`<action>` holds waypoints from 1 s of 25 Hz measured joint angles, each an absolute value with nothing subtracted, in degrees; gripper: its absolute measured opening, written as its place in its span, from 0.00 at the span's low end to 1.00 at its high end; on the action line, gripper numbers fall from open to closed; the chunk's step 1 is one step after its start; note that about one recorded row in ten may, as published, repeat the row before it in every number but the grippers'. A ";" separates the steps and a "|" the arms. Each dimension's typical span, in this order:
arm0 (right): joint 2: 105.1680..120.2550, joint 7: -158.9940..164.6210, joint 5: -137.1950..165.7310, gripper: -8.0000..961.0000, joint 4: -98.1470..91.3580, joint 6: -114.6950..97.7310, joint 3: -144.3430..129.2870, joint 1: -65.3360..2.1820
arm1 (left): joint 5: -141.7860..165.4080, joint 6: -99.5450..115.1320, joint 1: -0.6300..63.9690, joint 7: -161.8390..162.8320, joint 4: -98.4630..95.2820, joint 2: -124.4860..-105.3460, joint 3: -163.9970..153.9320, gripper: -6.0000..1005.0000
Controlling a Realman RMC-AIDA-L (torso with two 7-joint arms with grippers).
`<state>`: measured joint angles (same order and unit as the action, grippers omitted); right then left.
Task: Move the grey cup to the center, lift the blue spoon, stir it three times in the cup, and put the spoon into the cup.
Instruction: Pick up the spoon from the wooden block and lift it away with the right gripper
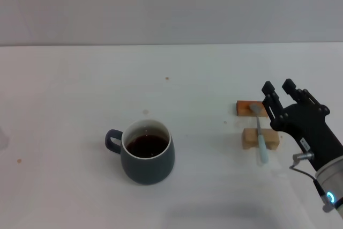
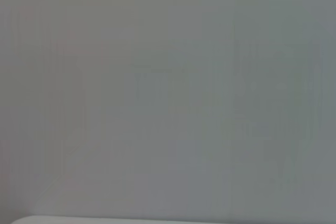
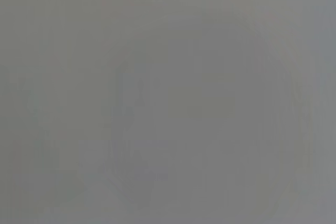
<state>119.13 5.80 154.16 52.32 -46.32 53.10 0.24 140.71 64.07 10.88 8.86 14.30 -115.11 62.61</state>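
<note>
- My right gripper [image 1: 278, 87] is at the right side of the table [image 1: 64, 89], just right of the two wooden blocks, with my dark arm running off toward the near right corner.
- Its two black fingers [image 1: 267, 88] stand apart with a clear gap between them, and nothing is in my grasp.
- The fingertips point toward the far side, sitting beside the far block and not touching the spoon as far as I can see.
- The blue spoon [image 1: 261, 144] lies across both blocks: its round metal bowl rests on the orange-brown far block [image 1: 245, 108], and its pale blue handle crosses the lighter near block [image 1: 253, 138] and sticks out toward me.
- The grey cup [image 1: 146, 156] stands upright on the table, left of centre and well apart from the spoon, its loop handle turned left and dark brown liquid inside.
- My left gripper is nowhere in the head view, and both wrist views show only a blank grey blur.
</note>
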 joint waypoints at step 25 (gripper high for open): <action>119.09 5.80 152.74 0.47 53.99 -46.77 48.15 8.83 | 141.43 63.63 11.77 8.16 14.75 -114.96 62.36 0.00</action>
<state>119.09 5.80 152.74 53.99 -46.77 48.15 8.83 141.43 63.63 11.77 8.16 14.75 -114.96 62.36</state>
